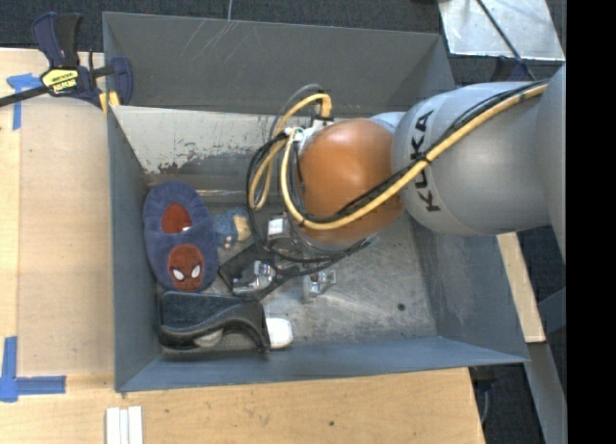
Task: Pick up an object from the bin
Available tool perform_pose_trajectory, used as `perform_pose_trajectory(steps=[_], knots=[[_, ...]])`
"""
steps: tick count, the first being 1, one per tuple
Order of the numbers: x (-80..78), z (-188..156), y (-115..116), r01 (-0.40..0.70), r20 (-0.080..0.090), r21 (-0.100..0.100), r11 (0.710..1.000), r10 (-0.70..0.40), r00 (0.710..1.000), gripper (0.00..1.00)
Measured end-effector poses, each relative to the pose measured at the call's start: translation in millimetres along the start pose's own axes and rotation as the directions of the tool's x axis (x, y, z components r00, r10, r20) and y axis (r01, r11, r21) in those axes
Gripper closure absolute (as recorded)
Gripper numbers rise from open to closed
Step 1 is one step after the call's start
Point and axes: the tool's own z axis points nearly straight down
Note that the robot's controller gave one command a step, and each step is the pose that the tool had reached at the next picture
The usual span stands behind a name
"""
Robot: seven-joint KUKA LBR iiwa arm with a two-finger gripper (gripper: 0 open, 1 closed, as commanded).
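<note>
My gripper [287,269] hangs low over the middle of the bin floor, below the arm's orange cover. Its black and metal parts reach towards the left. Just left of it lies a pair of blue plush slippers [174,232] with red spider-mask faces, against the bin's left wall. In front of the gripper, in the near left corner, a dark blue slipper [207,322] lies on its side with its black sole showing. A small white block [278,332] rests at that slipper's right end. A small tan piece [241,228] sits on the floor by the gripper's upper left.
The arm comes in from the right and covers the bin's middle and right rear. Bare grey floor shows to the right of the gripper, up to the right wall.
</note>
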Motion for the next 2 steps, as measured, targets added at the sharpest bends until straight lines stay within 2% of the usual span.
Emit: perform_pose_trajectory(steps=[1, 2], knots=[[-4.6, -3, -1, 0.0, 0.01, 0.005, 1.0, -0.001, 1.0, 1.0], [-5.9, -42, -3, -0.003, -0.003, -0.003, 1.0, 0.003, 1.0, 1.0]])
